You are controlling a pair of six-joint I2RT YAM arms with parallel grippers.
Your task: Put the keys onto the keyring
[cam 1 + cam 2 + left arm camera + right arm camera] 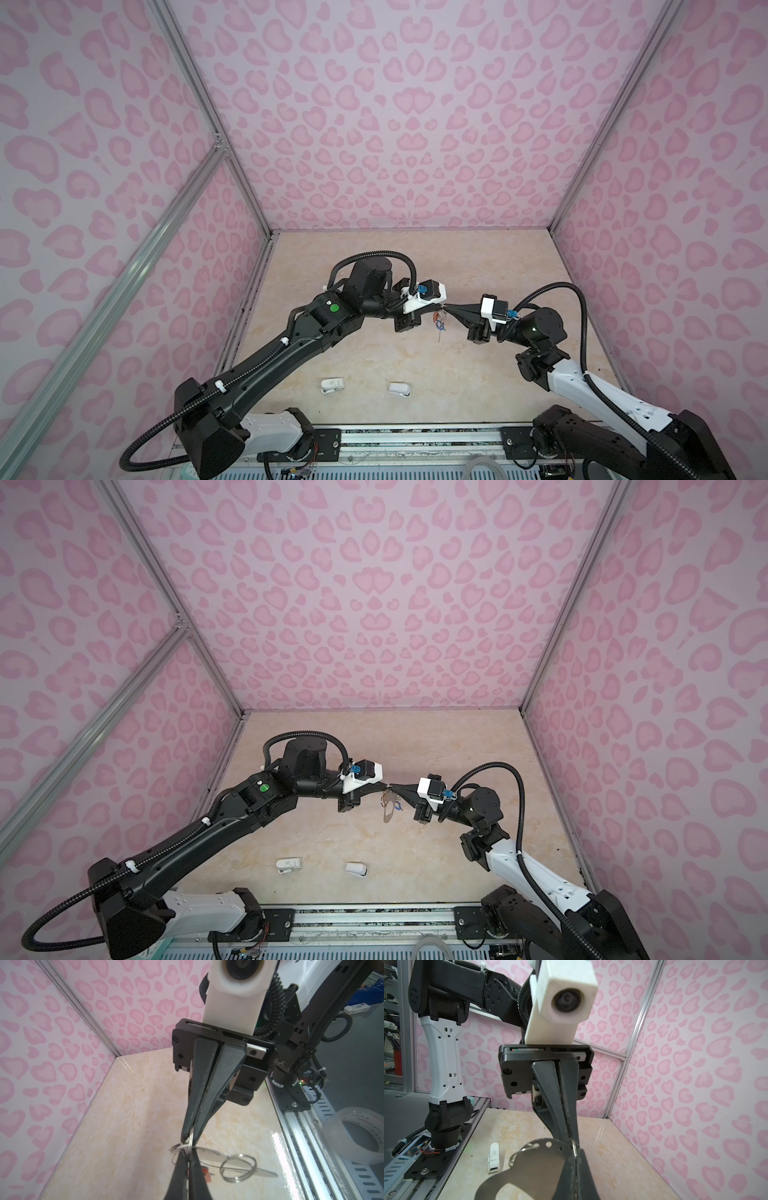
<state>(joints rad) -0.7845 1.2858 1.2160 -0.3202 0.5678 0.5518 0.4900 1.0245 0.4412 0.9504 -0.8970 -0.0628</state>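
In both top views the left gripper [437, 309] [384, 786] and the right gripper [447, 308] [393, 787] meet tip to tip in the air above the table [478, 374], and the keyring [439, 325] [390, 808] hangs just below where they meet. In a top view a red-tagged key [435, 318] and a blue-tagged key [444, 327] show as specks of colour against it; I cannot tell whether they are on its rings. Two white plastic objects [332, 384] [400, 389] lie well apart from it at the near edge. In the left wrist view both pairs of jaws are clenched on one end of the keyring [207, 1153], the left gripper [188, 1156] facing the right gripper [190, 1138], with a loose wire ring [239, 1167] and the red tag [205, 1174] beside them. In the right wrist view the right gripper [576, 1152] clamps the edge of the keyring [539, 1163] by its row of holes, and the left gripper [572, 1138] pinches the same corner.
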